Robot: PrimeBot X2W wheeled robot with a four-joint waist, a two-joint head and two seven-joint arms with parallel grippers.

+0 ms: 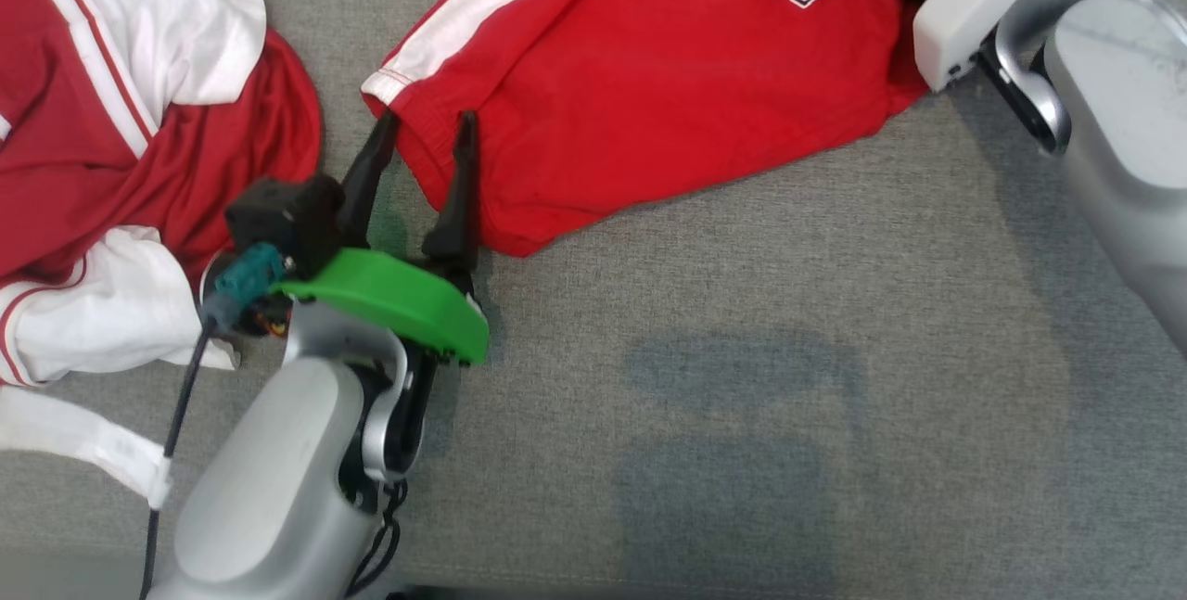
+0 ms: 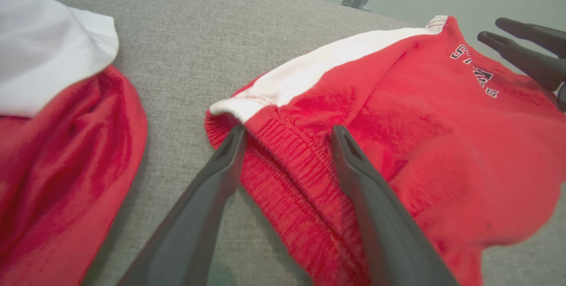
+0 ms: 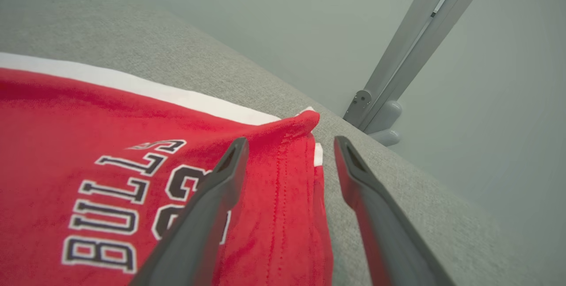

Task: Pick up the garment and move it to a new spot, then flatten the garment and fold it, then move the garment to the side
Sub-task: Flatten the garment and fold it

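The garment (image 1: 649,71) is a pair of red shorts with a white side stripe and "BULLS" lettering, spread across the grey surface. My left gripper (image 1: 427,122) stands open at its ribbed waistband corner (image 2: 283,144). One finger is over the grey cloth and the other over the red fabric, and nothing is pinched. My right gripper (image 3: 290,141) is open too, straddling the far hem corner (image 3: 305,122) of the shorts. Its white wrist housing (image 1: 969,6) sits at the top right of the head view, and its dark fingers (image 2: 526,56) appear beyond the shorts in the left wrist view.
A second red and white garment (image 1: 111,118) lies crumpled at the left, close to my left arm. A white strap (image 1: 74,442) lies below it. The grey fabric surface (image 1: 788,396) stretches in front. A metal post (image 3: 398,65) rises past the far edge.
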